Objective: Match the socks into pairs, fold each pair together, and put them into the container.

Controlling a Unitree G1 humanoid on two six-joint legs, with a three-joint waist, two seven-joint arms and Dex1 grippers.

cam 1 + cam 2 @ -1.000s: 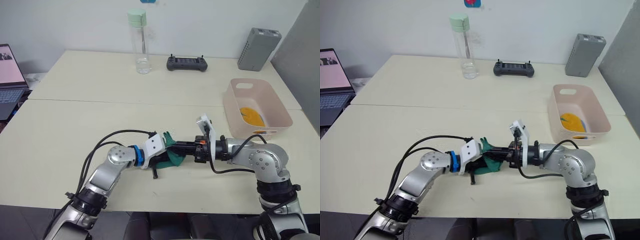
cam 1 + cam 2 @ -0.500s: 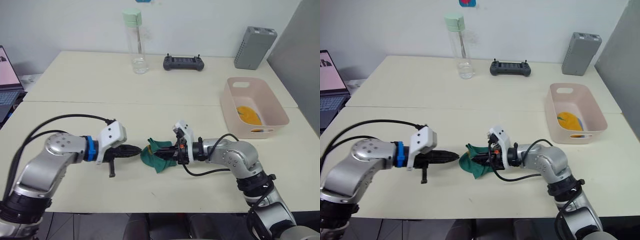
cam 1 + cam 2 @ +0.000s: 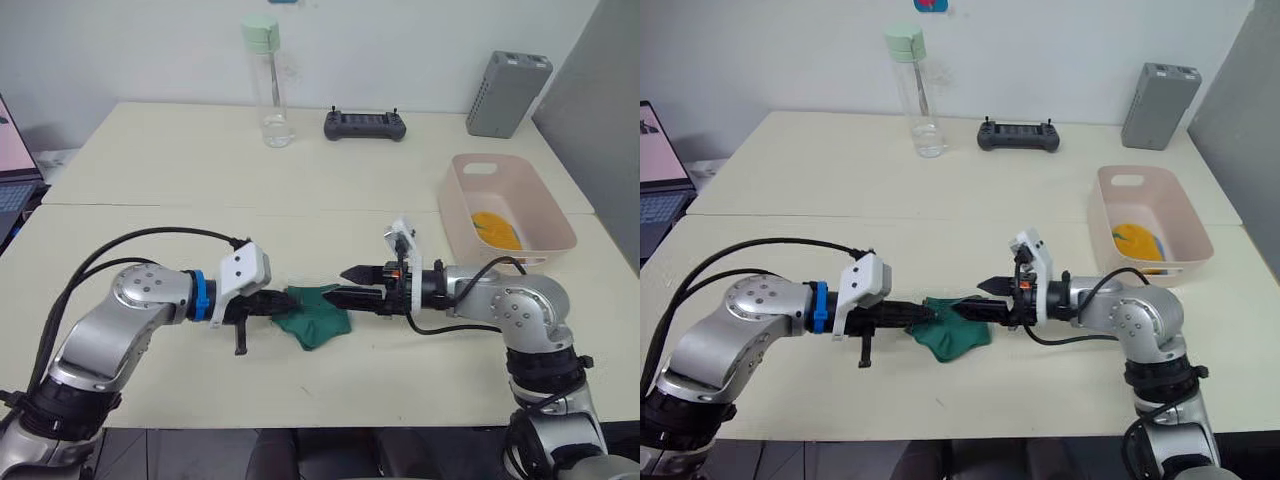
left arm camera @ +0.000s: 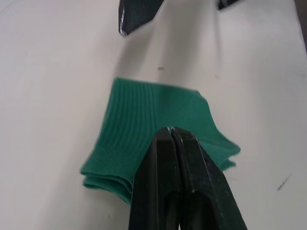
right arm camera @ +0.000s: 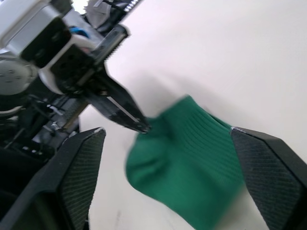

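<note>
The folded dark green ribbed fabric socks [image 3: 315, 317] lie in a layered bundle at the front middle of the cream bench [image 3: 150, 160]. The left pincer [image 4: 171, 136], pressed together, hovers above one edge; the right pincer [image 3: 352, 285] hovers spread just beside. The pale pink plastic container [image 3: 520, 240] sits well apart, holding something yellow.

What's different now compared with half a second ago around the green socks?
The right gripper has opened and let go of the folded green socks, its fingers now spread over them. The left gripper has moved back in, shut, its tips above the socks' left edge. The socks stayed on the table; the pink container kept its yellow pair.
</note>
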